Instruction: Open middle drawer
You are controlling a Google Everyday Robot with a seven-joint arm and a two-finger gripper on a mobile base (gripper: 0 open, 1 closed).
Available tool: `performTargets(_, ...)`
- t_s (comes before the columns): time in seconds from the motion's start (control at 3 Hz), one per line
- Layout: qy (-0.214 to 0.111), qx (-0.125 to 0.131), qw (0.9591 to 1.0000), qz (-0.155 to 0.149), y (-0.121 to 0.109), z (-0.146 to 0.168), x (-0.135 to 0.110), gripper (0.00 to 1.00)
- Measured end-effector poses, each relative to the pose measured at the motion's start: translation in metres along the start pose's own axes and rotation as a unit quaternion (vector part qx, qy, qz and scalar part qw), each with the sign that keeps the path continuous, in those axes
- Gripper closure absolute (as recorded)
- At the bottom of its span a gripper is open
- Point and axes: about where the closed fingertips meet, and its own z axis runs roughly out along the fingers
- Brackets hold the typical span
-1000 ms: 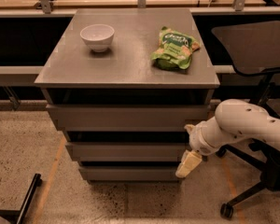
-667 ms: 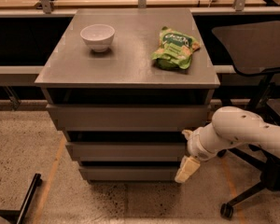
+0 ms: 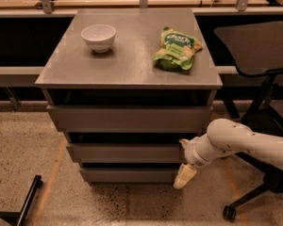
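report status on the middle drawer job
Pincer low at bottom drawer right end, not on target. Middle drawer looks shut. Nothing across its front.

Matte grey middle drawer [image 3: 125,153]; glossy white bowl [image 3: 98,36]; crinkly shiny bag [image 3: 176,50]; smooth cream plastic gripper [image 3: 185,175] at drawer's 4 o'clock.

The grey counter [image 3: 132,65] carries two things. A white bowl [image 3: 98,36] stands upright toward its back left, and a green snack bag [image 3: 176,49] lies flat toward the back right, well apart from the bowl. The claw [image 3: 184,176] hangs low, well beneath the counter's front right corner.
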Motion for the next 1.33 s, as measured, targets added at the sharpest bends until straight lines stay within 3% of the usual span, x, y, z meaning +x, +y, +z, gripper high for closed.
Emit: performTargets(1.33,-0.029,-0.018,0.9993,0.016,-0.062,0.075,0.024,0.0)
